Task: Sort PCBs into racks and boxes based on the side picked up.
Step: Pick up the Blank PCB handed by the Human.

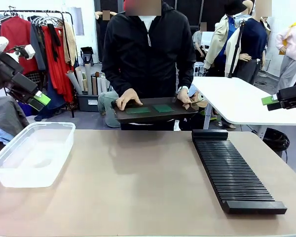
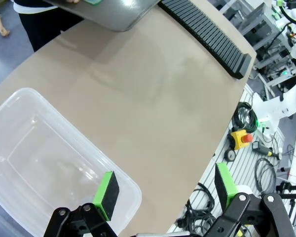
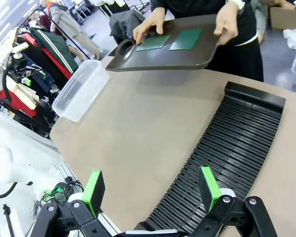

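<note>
My left gripper hangs wide open with nothing between its green pads, raised at the left side of the tan table. One pad shows over the near rim of the clear translucent rectangular plastic tub. My right gripper is spread just as wide and grips nothing. It is held up at the right side and looks down across the long black rectangular rack with its many narrow slots.

The two thin flat green rectangular boards lie side by side, a little apart, on a smooth dark flat tray. The person across the table holds the tray at the far edge, one hand on the left end, the other hand on the right end. The boards are well apart from both pairs of my jaws. Bare tabletop lies between my left jaws and the tray. The rack stretches between my right jaws and the tray.
</note>
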Robot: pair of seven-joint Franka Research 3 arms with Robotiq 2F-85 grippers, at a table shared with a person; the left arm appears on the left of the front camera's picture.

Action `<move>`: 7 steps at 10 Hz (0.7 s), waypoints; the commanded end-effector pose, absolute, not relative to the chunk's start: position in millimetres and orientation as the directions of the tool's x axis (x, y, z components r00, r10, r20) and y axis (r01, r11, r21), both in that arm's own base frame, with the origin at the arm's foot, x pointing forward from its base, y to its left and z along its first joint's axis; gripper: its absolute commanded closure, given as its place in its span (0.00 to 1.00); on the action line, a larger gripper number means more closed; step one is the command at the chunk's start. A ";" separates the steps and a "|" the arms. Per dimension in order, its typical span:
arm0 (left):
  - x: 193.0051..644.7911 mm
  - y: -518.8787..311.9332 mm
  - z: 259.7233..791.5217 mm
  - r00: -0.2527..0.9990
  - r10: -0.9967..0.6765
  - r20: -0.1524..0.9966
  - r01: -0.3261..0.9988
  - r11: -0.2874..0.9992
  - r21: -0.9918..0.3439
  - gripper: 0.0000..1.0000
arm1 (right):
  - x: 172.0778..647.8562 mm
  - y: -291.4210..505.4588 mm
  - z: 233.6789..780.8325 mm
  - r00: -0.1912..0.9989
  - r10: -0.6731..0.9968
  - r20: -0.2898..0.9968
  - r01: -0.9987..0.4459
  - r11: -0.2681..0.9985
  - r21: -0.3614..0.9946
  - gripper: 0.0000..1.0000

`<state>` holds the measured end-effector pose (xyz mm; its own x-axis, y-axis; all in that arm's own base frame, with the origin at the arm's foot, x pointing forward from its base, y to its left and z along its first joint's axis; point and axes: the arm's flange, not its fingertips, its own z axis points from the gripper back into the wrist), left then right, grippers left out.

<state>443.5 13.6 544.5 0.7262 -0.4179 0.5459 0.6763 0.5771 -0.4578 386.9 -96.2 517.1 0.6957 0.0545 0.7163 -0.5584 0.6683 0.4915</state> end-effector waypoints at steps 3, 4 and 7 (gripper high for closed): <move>443.0 14.1 545.2 0.724 -0.418 0.549 0.679 0.573 -0.459 0.00 | 389.2 -95.0 518.9 0.684 0.043 0.728 -0.568 0.657 0.495 0.00; 443.0 14.1 545.2 0.724 -0.418 0.549 0.679 0.573 -0.459 0.00 | 389.2 -95.0 518.9 0.684 0.043 0.728 -0.568 0.657 0.495 0.00; 443.0 14.1 545.2 0.724 -0.418 0.549 0.679 0.573 -0.459 0.00 | 389.2 -95.0 518.9 0.684 0.043 0.728 -0.568 0.657 0.495 0.00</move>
<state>443.5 13.8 544.5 0.7263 -0.4177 0.5459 0.6761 0.5773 -0.4578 386.9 -96.2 517.1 0.6958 0.0544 0.7161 -0.5584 0.6681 0.4918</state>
